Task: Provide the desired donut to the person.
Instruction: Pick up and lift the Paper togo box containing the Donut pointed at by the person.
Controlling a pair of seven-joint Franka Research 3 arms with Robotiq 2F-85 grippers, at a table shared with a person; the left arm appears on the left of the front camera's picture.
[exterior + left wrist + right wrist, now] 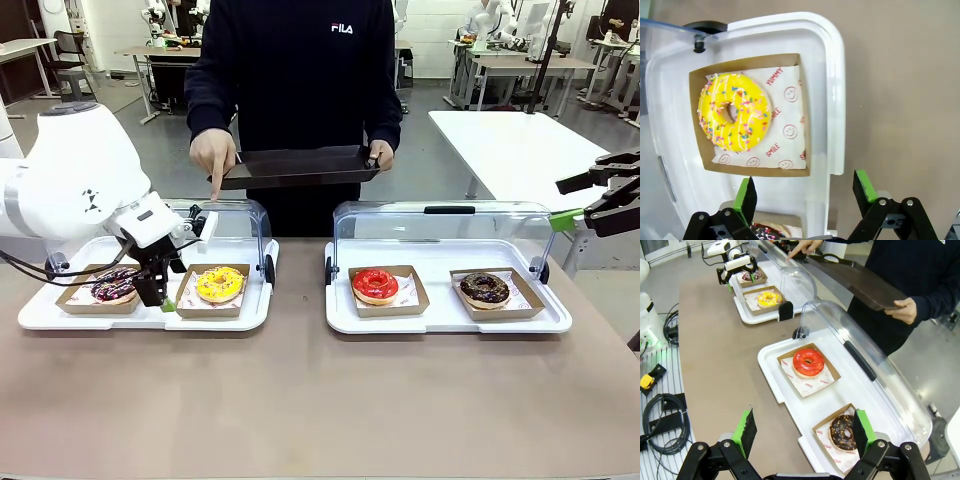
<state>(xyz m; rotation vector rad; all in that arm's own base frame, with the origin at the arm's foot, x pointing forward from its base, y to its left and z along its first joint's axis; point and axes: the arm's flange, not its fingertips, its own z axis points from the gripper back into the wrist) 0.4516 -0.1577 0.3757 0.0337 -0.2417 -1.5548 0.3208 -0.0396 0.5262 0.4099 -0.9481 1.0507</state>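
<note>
Nothing delivered yet. Yellow sprinkled donut (220,283), apparently pointed at by person's hand (213,153), is left ungrasped; L jaws spread empty beside it, R jaws spread, idle. Pickup & handover outstanding.

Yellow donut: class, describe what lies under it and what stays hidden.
The yellow donut sits on printed paper inside a brown cardboard tray. The paper directly beneath it is covered.

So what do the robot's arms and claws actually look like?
The left arm is a chunky, rounded white shell with a small black mark, and thin black cables run from it. The left claw and right claw are black and jointed, each with two fingers carrying green pads.
</note>
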